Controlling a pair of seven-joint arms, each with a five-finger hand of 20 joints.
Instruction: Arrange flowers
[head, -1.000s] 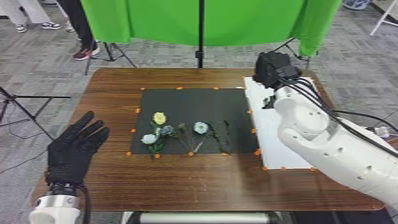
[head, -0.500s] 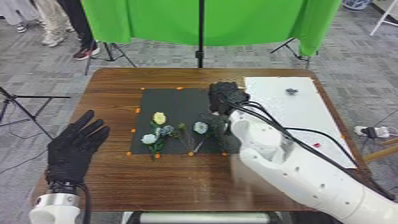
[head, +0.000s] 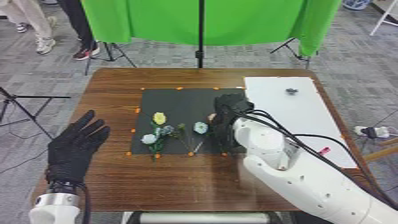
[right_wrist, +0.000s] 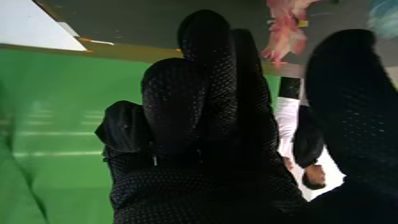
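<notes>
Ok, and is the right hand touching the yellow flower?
Apart. The head view shows it: the right hand is well to the right of the yellow flower, with other flowers between them.

A green cloth (head: 209, 22) hangs beyond the table (head: 115, 190), over gray carpet (head: 160, 52).

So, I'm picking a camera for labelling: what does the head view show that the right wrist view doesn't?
Head view: the left hand, fingers extended, and a small grey item on the white sheet.
Right wrist view: frilled pink petals up close, and the thumb of the right hand apart from its fingers.
Both: right hand, white sheet, green cloth.
</notes>
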